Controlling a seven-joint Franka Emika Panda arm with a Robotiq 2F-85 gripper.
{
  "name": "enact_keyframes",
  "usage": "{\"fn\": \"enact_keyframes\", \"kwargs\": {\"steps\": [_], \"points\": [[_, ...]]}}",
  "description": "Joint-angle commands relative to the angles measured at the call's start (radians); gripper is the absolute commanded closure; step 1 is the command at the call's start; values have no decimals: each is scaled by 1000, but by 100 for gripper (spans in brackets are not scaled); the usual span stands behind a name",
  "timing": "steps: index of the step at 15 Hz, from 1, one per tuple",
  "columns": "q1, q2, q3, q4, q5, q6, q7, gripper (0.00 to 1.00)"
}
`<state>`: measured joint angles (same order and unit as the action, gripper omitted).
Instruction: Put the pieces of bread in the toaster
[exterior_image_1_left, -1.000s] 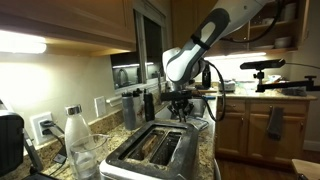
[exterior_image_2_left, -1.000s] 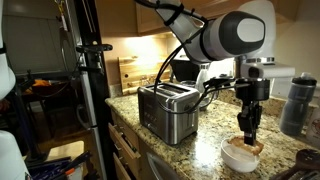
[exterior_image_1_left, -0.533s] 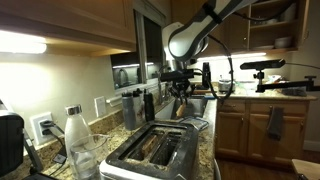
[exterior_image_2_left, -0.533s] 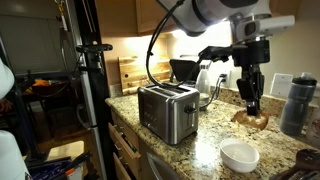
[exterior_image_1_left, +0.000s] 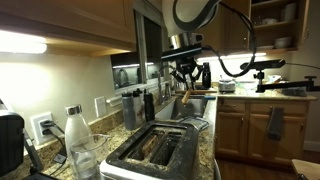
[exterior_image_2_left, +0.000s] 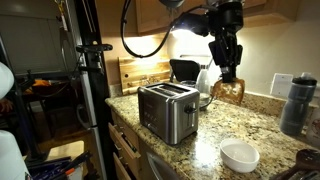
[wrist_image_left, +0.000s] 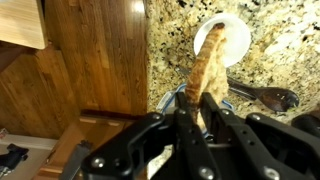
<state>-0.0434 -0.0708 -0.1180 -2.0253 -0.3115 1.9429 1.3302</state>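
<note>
Lifted well above white bowl (exterior_image_2_left: 240, 156), hand (exterior_image_2_left: 227, 72) clenched on thin tan-brown bread slice (exterior_image_2_left: 228, 91) hanging down

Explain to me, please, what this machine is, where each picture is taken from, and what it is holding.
It is a single robot arm that ends in a two-fingered gripper. Two pictures come from cameras standing in the kitchen. The third comes from a camera on the wrist, looking down past the fingers. The gripper is shut on a slice of bread and holds it in the air above the granite counter. On that counter stand a silver toaster with two long slots on top and a small white bowl. A dark bottle stands off to the side.
</note>
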Motion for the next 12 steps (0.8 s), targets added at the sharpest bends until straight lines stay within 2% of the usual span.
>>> {"fn": "enact_keyframes", "kwargs": {"steps": [1, 6, 12], "points": [[-6, -134, 57, -90, -18, -70, 67, 91], [2, -215, 137, -143, 8, -143, 125, 91], [23, -255, 215, -189, 55, -189, 162, 90]]}}
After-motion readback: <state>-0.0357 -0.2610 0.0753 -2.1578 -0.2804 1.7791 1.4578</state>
